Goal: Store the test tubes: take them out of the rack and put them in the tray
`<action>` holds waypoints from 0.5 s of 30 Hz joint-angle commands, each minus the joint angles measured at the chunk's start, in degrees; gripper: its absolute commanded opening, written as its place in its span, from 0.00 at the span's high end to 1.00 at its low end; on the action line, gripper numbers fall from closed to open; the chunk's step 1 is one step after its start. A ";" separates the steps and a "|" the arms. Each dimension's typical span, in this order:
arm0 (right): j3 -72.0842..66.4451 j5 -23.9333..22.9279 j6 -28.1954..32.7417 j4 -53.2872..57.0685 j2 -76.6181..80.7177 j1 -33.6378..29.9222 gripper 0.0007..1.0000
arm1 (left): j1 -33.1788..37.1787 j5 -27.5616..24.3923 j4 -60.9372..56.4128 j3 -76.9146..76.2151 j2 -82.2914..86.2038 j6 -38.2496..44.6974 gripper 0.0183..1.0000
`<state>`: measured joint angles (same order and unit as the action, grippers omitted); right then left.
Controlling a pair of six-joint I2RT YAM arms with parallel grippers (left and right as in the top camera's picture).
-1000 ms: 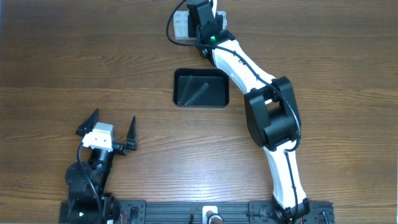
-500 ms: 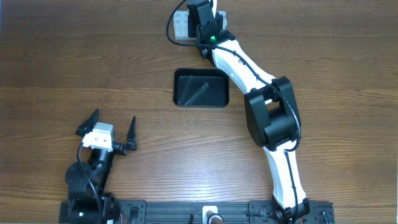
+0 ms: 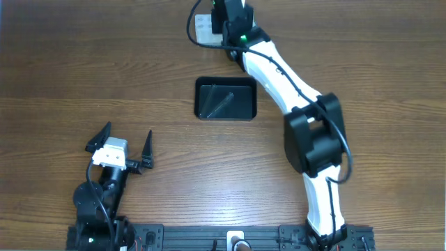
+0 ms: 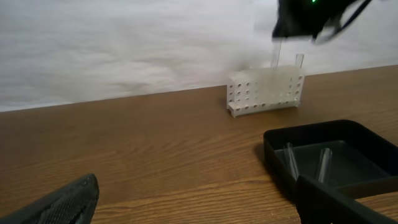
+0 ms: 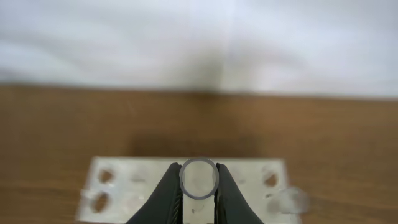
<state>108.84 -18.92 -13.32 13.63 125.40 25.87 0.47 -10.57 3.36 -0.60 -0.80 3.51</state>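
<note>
The right gripper (image 5: 199,190) is pinched shut round one upright test tube (image 5: 199,179), just over the white rack (image 5: 124,186). The black tray (image 3: 197,99) lies near, at six o'clock from the rack, with nothing between and two tubes (image 4: 323,163) flat inside. Another tube (image 4: 299,60) stands racked. The left gripper (image 3: 127,132), wide open and empty, sits far off at seven o'clock.

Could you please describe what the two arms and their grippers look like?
The right arm has white links, bulky black joints, a small green light near the wrist and a black cable looping beside it. The left arm is mostly black with a white block at the wrist. The left gripper and the right gripper have slim black fingers tapering to points.
</note>
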 commanded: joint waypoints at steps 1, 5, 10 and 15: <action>1.42 -1.11 1.40 0.28 -9.22 -0.33 0.91 | 0.44 -0.94 0.04 0.26 0.46 0.57 0.00; 1.42 -0.98 1.38 4.50 -13.53 -0.20 0.91 | 0.44 -0.94 0.04 0.26 0.46 0.57 0.00; 1.42 5.03 0.87 17.73 -15.61 0.09 0.91 | 0.44 -0.94 0.04 0.26 0.46 0.57 0.00; 0.57 14.78 0.09 30.08 -13.64 -0.46 0.93 | 0.44 -0.94 0.04 0.26 0.46 0.57 0.00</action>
<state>110.00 -11.51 -12.95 41.23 109.89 25.85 0.47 -10.59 3.36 -0.60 -0.80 3.51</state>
